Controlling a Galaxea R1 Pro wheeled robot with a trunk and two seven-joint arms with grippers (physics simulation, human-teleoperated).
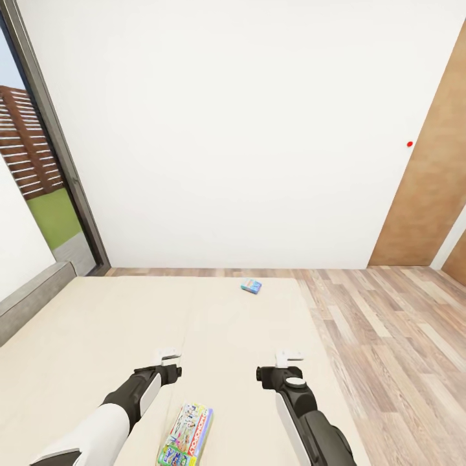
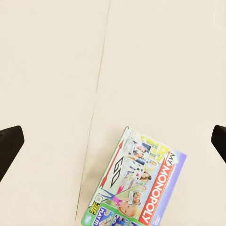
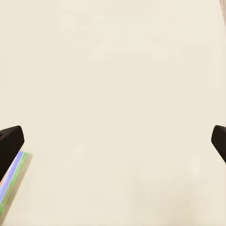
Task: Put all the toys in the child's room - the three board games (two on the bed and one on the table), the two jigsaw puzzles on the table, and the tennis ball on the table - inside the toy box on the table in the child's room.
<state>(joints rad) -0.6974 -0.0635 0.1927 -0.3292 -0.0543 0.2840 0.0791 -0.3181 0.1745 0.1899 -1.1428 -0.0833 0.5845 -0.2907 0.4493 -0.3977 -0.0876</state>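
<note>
Far left in head view: sliding glass door (image 1: 39, 162) w/ dark frame, slatted fence and grass outside. Below it a grey bed frame (image 1: 32, 298) edges the beige mattress of the bed (image 1: 97, 336), which spreads across the lower left and centre.

Left gripper (image 1: 169, 355) hangs over the mattress, fingers spread wide, holding nothing; in left wrist view its dark fingertips (image 2: 9, 146) sit at opp. edges w/ bare mattress between. Just right of and nearer than that arm lies the white-green board game (image 1: 186, 435), flat on the mattress, long axis slightly tilted, cut by the frame's lower edge. Left wrist view reads its cover: "My Monopoly" (image 2: 136, 183), beside a seam line in the mattress. No container shows; both games lie loose on the bed.

Right gripper (image 1: 288, 357) also over the mattress, spread wide and empty; right wrist view has plain mattress between its fingertips (image 3: 10, 143) and a sliver of the Monopoly box's green-purple edge (image 3: 12, 181) beside one.

Small blue board game (image 1: 251, 285) lies well beyond both grippers, near the mattress's far edge, close to the white wall (image 1: 246, 129).

Right of the bed: open wood-plank floor (image 1: 388, 336), unobstructed to the wall. Far right: brown wooden door panel (image 1: 430, 194), small red dot (image 1: 409, 144) on the wall just beside it.
</note>
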